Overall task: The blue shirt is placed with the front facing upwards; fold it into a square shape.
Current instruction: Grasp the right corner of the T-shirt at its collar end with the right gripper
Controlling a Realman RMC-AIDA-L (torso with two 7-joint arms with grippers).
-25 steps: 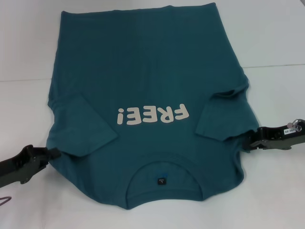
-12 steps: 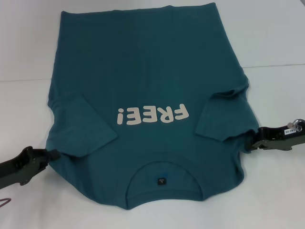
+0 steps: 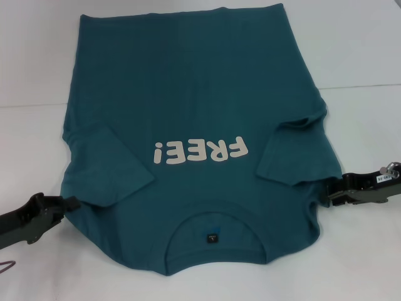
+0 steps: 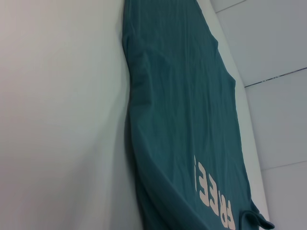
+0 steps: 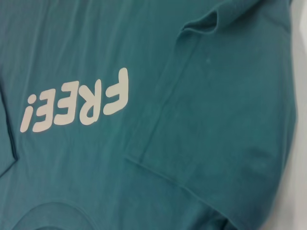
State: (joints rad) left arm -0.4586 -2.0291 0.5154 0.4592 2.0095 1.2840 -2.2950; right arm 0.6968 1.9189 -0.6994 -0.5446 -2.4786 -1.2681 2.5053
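The blue shirt (image 3: 188, 106) lies flat on the white table (image 3: 357, 56), front up, with off-white "FREE!" lettering (image 3: 202, 151). Its collar (image 3: 214, 238) is nearest me and both sleeves are folded inward onto the chest. My left gripper (image 3: 70, 203) is a little above the table, its tip holding the shirt's left shoulder edge. My right gripper (image 3: 332, 191) is at the shirt's right edge, just below the folded right sleeve (image 3: 294, 157). The left wrist view shows the shirt's side edge (image 4: 136, 143). The right wrist view shows the lettering (image 5: 76, 103) and the folded sleeve (image 5: 220, 124).
The white table surface surrounds the shirt on all sides. A seam line (image 3: 363, 86) runs across the table at the back. A thin wire (image 3: 6, 263) shows at the lower left edge.
My right gripper has moved slightly to the right and down along the shirt's right edge. The left gripper and the shirt have stayed nearly still.
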